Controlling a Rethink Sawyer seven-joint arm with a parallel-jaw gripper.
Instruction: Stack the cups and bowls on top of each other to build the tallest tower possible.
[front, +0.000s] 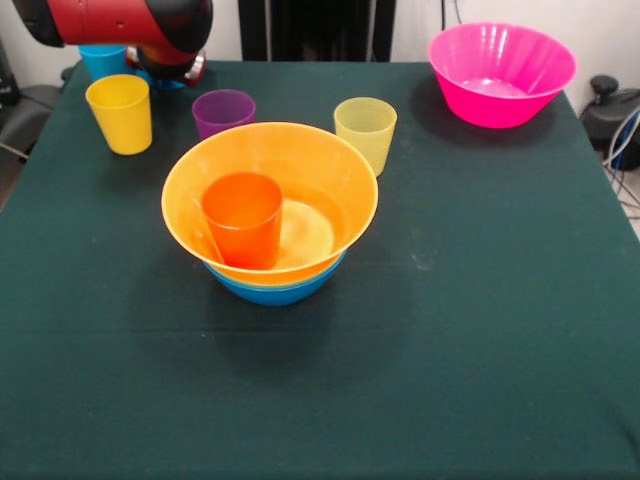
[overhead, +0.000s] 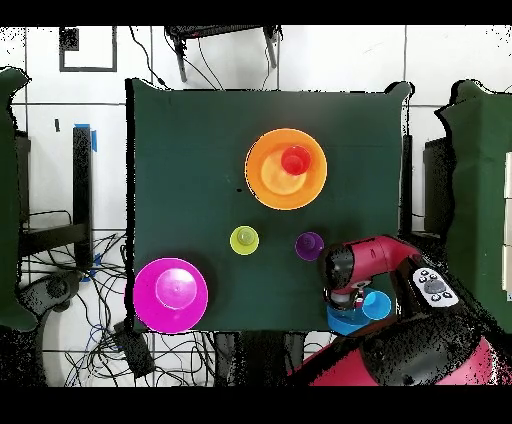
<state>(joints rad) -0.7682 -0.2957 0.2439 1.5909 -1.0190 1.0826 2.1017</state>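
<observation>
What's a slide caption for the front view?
Orange cup sits in the orange-yellow bowl nested on a blue bowl; yellow, purple, yellow-green cups and pink bowl wait behind.

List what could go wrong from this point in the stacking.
1. The orange cup stands off-centre in the orange-yellow bowl, near its wall; anything set on top may sit tilted and slide.
2. The arm hangs low over the far corner, close to the blue cup and yellow cup; a swing could knock them over.
3. The purple cup and pale yellow-green cup stand right behind the tower, so a reach for either may bump the bowl's rim.
</observation>
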